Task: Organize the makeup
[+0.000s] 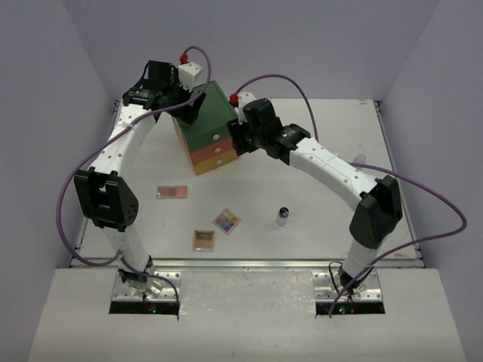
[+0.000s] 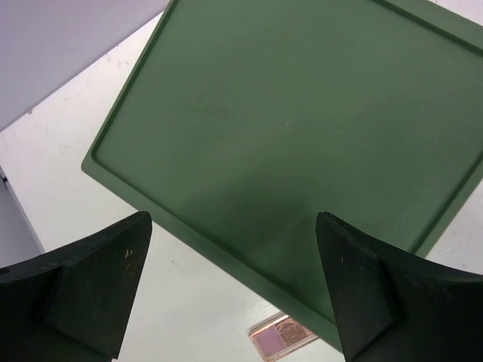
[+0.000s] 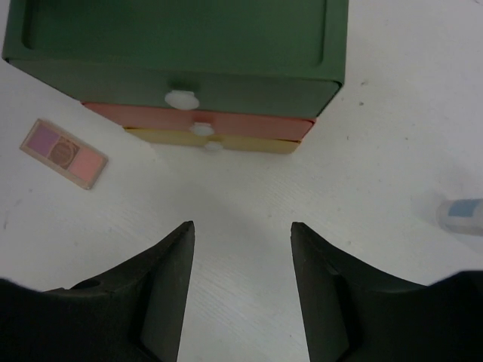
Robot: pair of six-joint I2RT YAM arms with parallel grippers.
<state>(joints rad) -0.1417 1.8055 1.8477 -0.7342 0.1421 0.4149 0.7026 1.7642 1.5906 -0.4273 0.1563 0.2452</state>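
The makeup lies on the white table in the top view: a pink palette, a multicolour palette, a tan palette and a small black-capped bottle. My left gripper is open and empty above the back left corner of the drawer box. The left wrist view shows its open jaws over the green top, with the pink palette below. My right gripper is open and empty in front of the drawers. The pink palette lies to their left.
The box has green, orange and yellow drawers, all shut, each with a white knob. A small clear bottle with a blue label lies at the right edge of the right wrist view. The walls stand close behind the box.
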